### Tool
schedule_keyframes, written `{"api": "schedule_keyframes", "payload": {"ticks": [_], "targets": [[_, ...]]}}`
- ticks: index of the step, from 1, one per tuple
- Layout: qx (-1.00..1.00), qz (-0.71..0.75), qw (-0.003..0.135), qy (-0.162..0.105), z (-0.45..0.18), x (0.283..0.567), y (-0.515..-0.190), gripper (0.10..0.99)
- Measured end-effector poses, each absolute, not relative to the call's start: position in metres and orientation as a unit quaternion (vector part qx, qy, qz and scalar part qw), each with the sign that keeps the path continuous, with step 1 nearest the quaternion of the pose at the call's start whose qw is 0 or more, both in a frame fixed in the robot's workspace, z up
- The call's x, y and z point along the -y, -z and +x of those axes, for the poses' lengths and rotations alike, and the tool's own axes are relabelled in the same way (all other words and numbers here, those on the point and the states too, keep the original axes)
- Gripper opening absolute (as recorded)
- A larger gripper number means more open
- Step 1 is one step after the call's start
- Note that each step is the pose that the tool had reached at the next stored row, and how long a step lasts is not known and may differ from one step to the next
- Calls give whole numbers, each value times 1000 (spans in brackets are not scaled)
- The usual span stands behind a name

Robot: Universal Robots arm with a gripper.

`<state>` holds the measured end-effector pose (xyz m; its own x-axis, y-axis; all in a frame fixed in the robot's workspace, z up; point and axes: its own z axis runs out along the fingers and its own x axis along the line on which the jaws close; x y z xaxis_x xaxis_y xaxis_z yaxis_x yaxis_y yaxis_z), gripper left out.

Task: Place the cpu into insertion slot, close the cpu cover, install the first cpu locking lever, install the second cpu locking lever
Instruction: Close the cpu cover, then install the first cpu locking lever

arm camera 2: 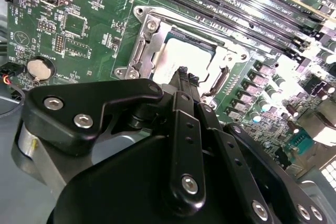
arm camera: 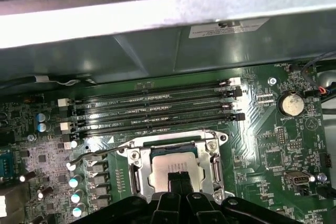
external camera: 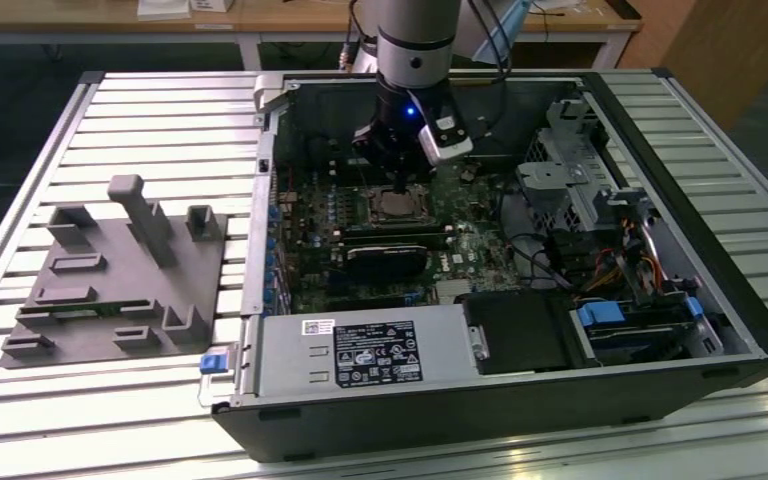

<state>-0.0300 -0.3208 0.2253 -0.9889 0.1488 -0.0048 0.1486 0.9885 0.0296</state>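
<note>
Closest to us in both wrist views is the black gripper (arm camera 2: 185,74). Its two slim fingers are drawn narrow, tip against tip, with nothing between them.

Around the work stands the open computer case (external camera: 744,330), its back wall close to the work spot. The arm drops in from above, so we judge it has free room upward. The drive cage (external camera: 564,185) on the exterior view's right is farther off.

On the case floor lies the green motherboard (arm camera: 262,156). The long black memory slots (arm camera: 157,109) run side by side between the socket and the case wall.

The insertion slot (arm camera: 170,141) sits just beside those slots. The cpu cover (arm camera: 137,171) appears to lie flat on it, framing its middle.

The cpu (arm camera: 163,169) is already seated in the slot, its pale top showing through the cover's cut-out. It lies directly under the fingertips, which meet or nearly meet its surface close to one edge. We cannot tell whether they press.

A thin wire locking lever (arm camera: 100,153) sticks out past one corner of the socket, its length roughly parallel to the memory slots. It looks unlatched to us, though we cannot be sure. A row of small capacitors (arm camera: 76,190) crowds that same side.
</note>
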Motion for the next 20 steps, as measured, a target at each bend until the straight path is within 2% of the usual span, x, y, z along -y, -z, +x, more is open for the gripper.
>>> {"api": "schedule_keyframes", "payload": {"ticks": [20], "targets": [[-997, 75, 3, -15, -39, 321, -226, 106]]}}
